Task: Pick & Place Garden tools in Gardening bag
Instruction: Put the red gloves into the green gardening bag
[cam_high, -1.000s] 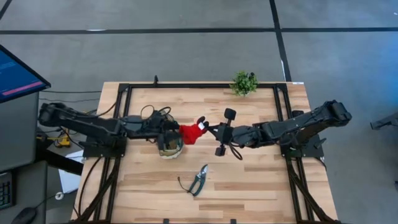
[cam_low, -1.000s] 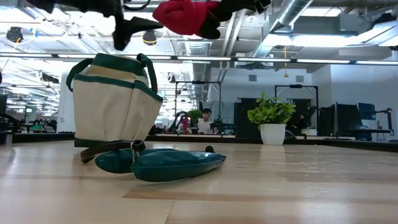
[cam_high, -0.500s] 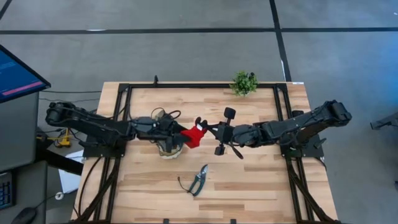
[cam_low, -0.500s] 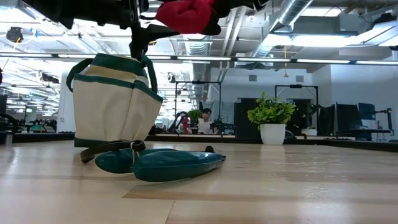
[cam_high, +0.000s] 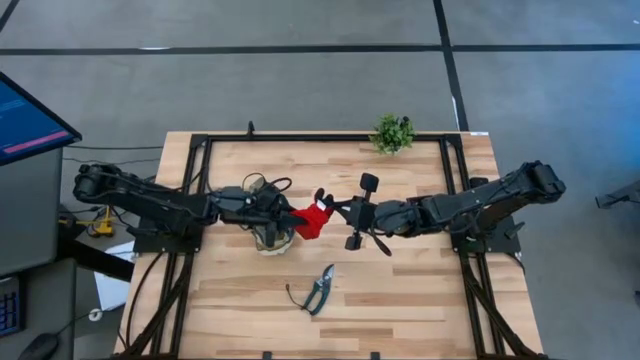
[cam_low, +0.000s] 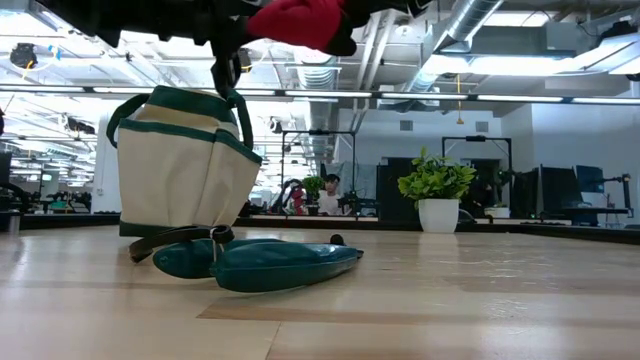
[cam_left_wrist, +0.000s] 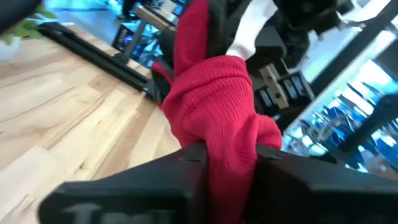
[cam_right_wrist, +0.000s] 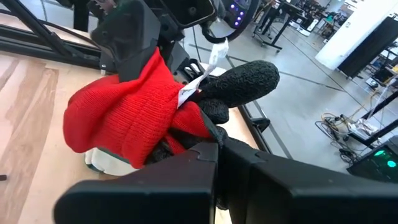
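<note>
Wooden table (cam_high: 420, 290), red glove (cam_high: 312, 218) pinched between both grippers' closed fingers, above bag (cam_low: 180, 175).

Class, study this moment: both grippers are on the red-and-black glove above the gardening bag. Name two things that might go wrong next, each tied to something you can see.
1. Both the left gripper and the right gripper clamp the red-and-black glove; pulling apart may stretch it or tear it loose.
2. The glove hangs beside the gardening bag, so a release now would likely miss it.
3. The pruning shears lie in front of the low view's bag; nudging it might shift them.
</note>
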